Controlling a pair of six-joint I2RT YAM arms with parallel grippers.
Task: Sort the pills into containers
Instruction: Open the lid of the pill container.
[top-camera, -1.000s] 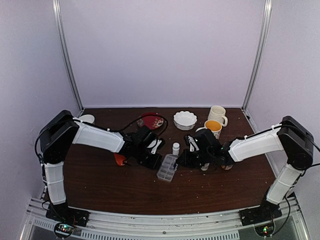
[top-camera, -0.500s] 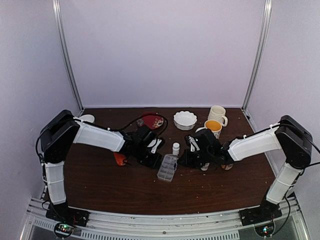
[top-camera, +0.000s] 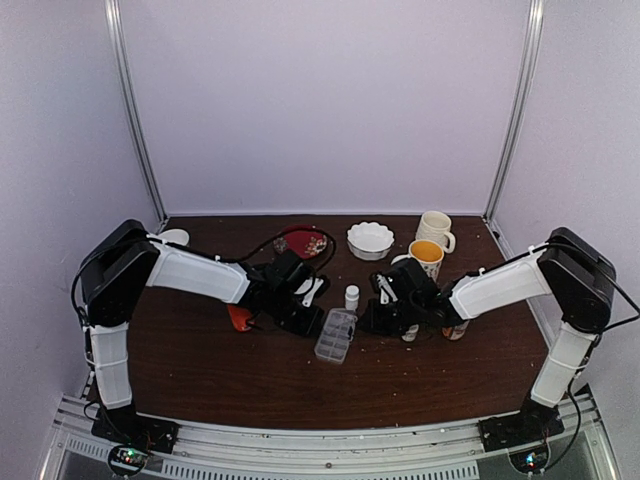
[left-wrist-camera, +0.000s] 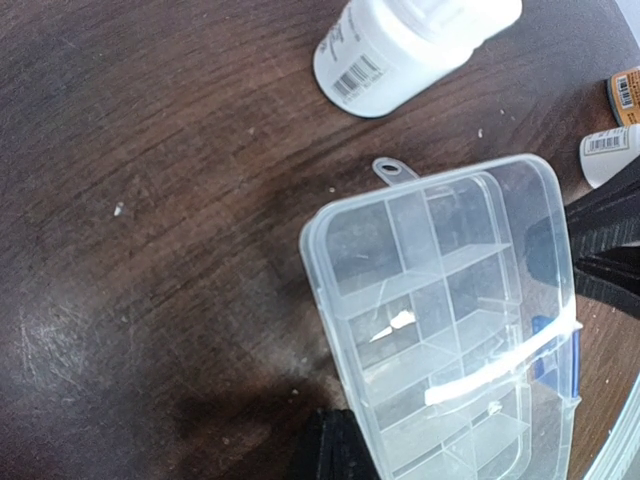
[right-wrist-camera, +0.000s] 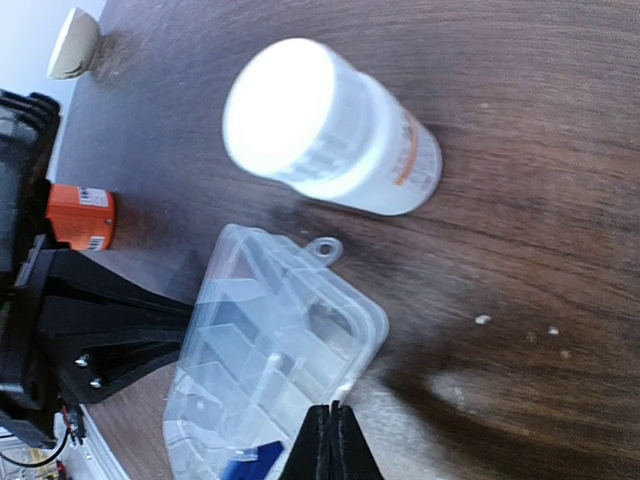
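We take it the clear pill box, lid down on the worktop just before the white bottle, is flanked so the left gripper, its opening hidden from us, steadies its left side while the right gripper, pinched together on nothing, works its right rim.

No word or number is sharp enough to read; only printed labels can be seen. In the left wrist view the white bottle carries a label with a black barcode and tiny print, the orange bottle at the right edge shows a small barcode too, and the small white bottle under it has a label with dark print. In the right wrist view another orange bottle has a white label, too blurred to read.
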